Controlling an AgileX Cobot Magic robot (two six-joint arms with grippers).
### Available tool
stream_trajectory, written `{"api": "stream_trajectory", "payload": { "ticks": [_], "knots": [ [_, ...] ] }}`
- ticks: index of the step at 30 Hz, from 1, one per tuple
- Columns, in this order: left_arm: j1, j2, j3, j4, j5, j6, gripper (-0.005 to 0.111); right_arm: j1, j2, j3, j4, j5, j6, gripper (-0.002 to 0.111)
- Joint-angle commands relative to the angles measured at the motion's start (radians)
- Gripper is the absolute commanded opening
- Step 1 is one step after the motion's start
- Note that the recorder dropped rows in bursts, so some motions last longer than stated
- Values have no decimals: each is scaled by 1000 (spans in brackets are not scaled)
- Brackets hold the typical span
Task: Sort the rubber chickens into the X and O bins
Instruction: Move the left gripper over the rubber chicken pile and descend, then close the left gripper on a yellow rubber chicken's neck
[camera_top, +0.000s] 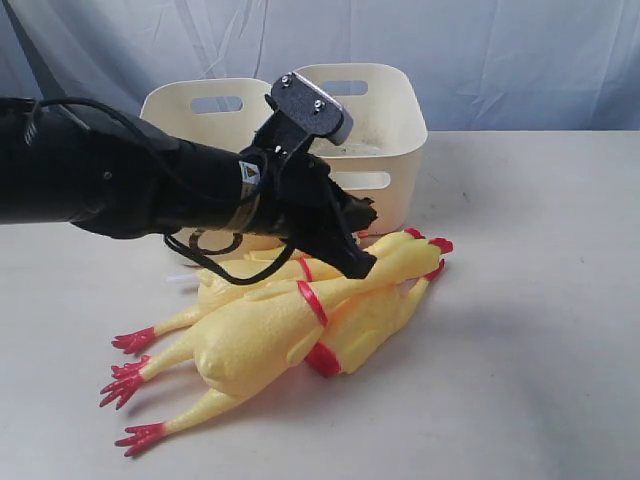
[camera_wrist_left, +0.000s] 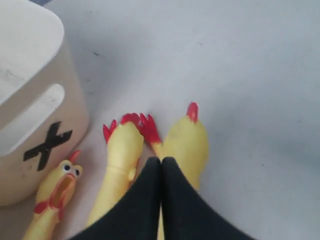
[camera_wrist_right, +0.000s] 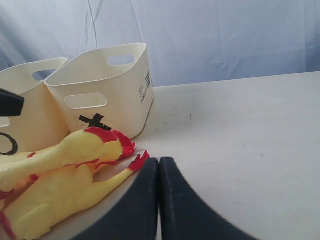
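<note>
Several yellow rubber chickens lie piled in front of the bins. The big one (camera_top: 255, 345) is in front, a second long one (camera_top: 375, 315) lies beside it, and another (camera_top: 250, 275) lies behind. Their red-combed heads (camera_wrist_left: 125, 145) (camera_wrist_left: 186, 140) point toward the X bin (camera_top: 385, 110) (camera_wrist_left: 35, 115). A small thin chicken (camera_wrist_left: 56, 192) lies by that bin's wall. The O bin (camera_top: 190, 100) (camera_wrist_right: 25, 107) stands next to it. My left gripper (camera_top: 362, 268) (camera_wrist_left: 161, 161) is shut and empty, just above the chickens' necks. My right gripper (camera_wrist_right: 159, 161) is shut and empty, well above the table near a chicken's comb (camera_wrist_right: 139, 161).
A wrinkled blue cloth backdrop (camera_top: 500, 50) hangs behind the pale table (camera_top: 540, 330). The left arm's black body and cables (camera_top: 120, 185) stretch over the table in front of the O bin. The right gripper does not show in the exterior view.
</note>
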Motion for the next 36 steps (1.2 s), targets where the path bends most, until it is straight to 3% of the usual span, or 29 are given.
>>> {"api": "stream_trajectory", "payload": {
  "ticks": [1, 5, 10, 17, 21, 25, 32, 36],
  "knots": [
    [-27, 0, -3, -444, 105, 408, 0, 2, -5, 2, 2, -8, -2, -1],
    [-61, 0, -3, -840, 200, 824, 0, 2, -5, 2, 2, -8, -2, -1],
    [-94, 0, -5, -1069, 285, 1032, 0, 2, -5, 2, 2, -8, -2, -1],
    [-109, 0, -16, -1619, 494, 1626, 0, 2, -5, 2, 2, -12, -2, -1],
    [-109, 0, -71, -1834, 638, 1901, 0, 2, -5, 2, 2, -12, -2, -1],
    [-109, 0, -151, -1973, 771, 2066, 0, 2, -5, 2, 2, -12, -2, -1],
    [-97, 0, -218, -1968, 931, 2136, 0, 2, -5, 2, 2, -12, -2, -1],
    [-89, 17, -226, -1934, 945, 2140, 11, 2, -5, 2, 2, -12, -2, -1]
  ]
}}
